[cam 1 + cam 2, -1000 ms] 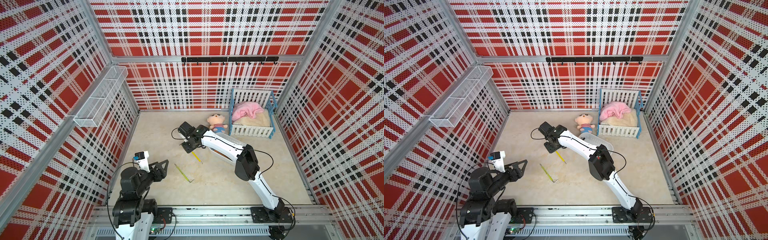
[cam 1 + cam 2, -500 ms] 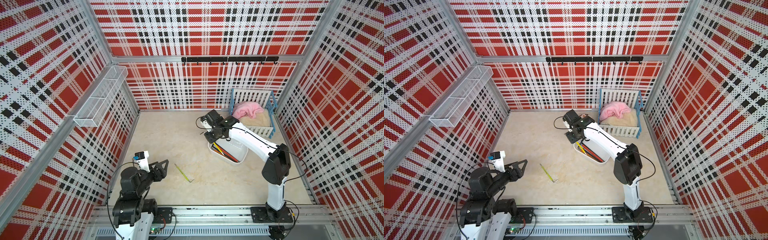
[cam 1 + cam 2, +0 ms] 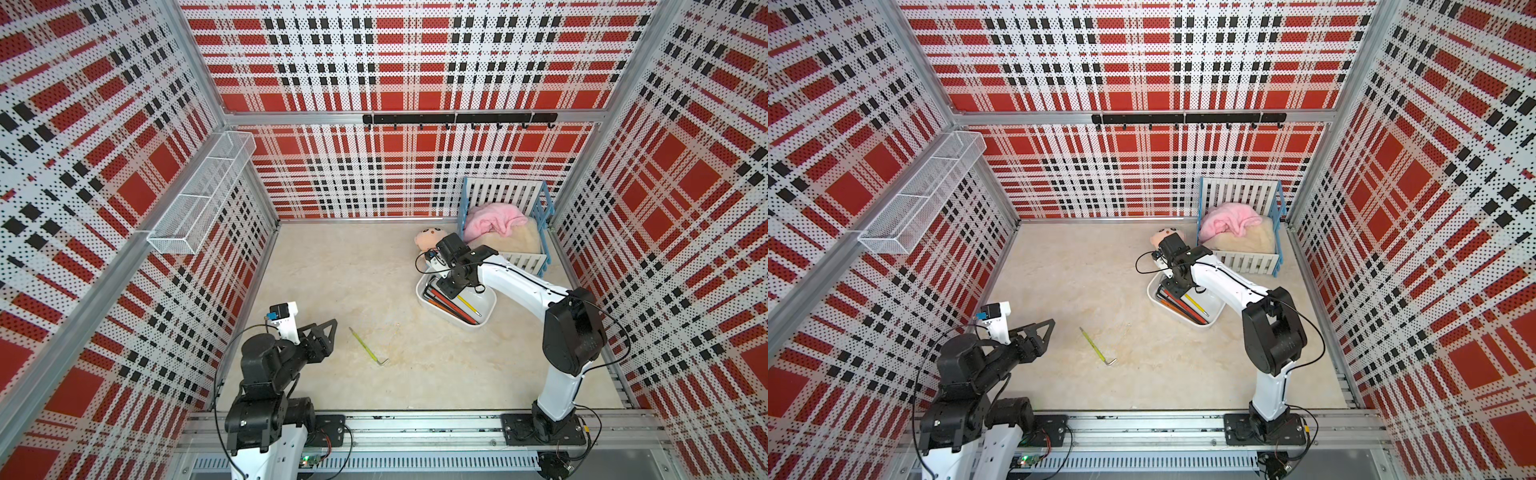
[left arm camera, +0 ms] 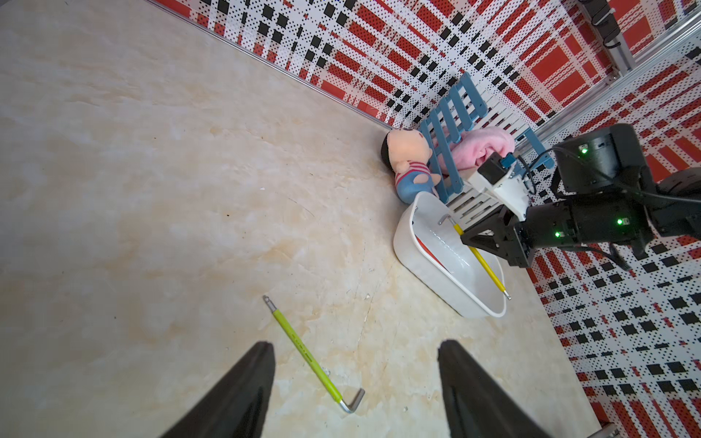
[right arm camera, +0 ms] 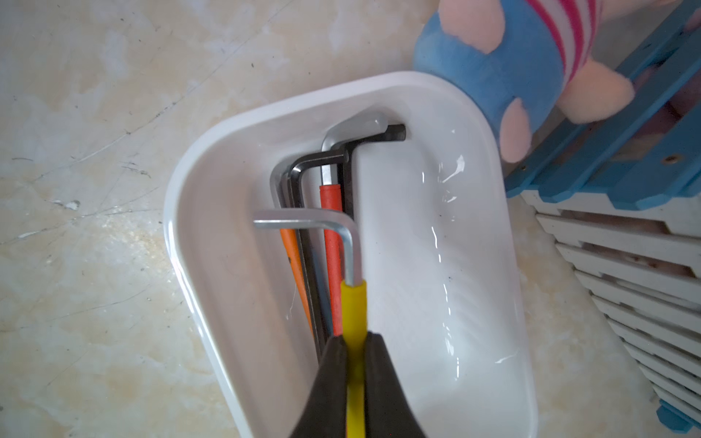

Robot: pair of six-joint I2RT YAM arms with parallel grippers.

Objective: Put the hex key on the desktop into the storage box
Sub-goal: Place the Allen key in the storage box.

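Left gripper [image 4: 356,343]: jaws wide apart, near the left wall. Lime hex key [image 3: 368,345] lies flat on the cream marbled desktop [image 3: 332,270], long axis diagonal, bent end toward the front rail. Right gripper [image 5: 355,335] is clamped on the yellow hex key [image 5: 352,303] over the storage box [image 5: 436,227], shaft lengthwise, bend toward the doll [image 3: 428,239]. Red plaid perforated walls [image 3: 415,62].

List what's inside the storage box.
Inside the storage box lie a red hex key, an orange hex key and black hex keys, bunched along one wall. The right gripper holds a yellow hex key over them, hiding part of them; anything underneath is covered.
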